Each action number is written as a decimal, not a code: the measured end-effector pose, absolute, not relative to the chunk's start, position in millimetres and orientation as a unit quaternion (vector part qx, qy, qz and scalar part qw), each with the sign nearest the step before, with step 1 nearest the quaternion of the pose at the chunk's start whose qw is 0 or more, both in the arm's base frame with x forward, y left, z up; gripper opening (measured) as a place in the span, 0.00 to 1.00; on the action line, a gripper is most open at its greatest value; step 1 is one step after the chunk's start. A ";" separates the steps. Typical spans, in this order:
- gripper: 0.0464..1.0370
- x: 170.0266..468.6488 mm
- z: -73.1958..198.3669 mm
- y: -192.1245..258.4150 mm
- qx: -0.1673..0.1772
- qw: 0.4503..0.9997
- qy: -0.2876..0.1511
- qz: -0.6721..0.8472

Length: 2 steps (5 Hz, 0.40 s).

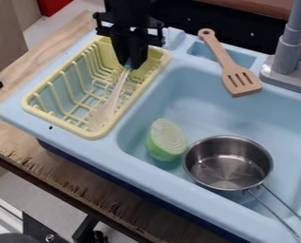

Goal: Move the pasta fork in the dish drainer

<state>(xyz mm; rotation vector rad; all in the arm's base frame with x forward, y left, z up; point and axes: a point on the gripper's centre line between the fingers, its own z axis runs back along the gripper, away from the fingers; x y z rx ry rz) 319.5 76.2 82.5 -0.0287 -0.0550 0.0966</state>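
ok so the claw (pixel 130 64) is hanging over the back end of the yellow dish drainer (pixel 98 135), pointing down, & it's got the pasta fork (pixel 117 92) by the top of its handle. Fingers look narrow, closed in on the handle w/ a bit of blue showing right at the grip. Fork's a pale, kinda see-thru thing, tilted, head down toward the front right corner of the drainer & handle slanting up to the claw. So it's within the drainer's outline rn, but can't tell from here if the head is touching the bottom or just above it tbh.

Drainer sits on the left side of the light blue sink (pixel 143 168), which is on the wooden counter (pixel 83 176). Inside the basin there's a green veg half (pixel 165 140), pale cut face up at a slant, & just to the right of it a metal pot (pixel 228 163), upright or close to it, w/ its long wire handle sticking out over the rim, bottom right.

Wooden slotted spatula (pixel 240 80) is at the back, handle lying across the little recess in the sink's back ledge & the slotted head poking out over the basin. Gray faucet (pixel 286 59) is to the right of that, fyi.
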 end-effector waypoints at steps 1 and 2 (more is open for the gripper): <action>0.50 314.3 82.3 76.8 -0.012 0.997 -0.011 0.074; 0.80 316.6 81.5 77.7 -0.008 0.992 -0.017 0.127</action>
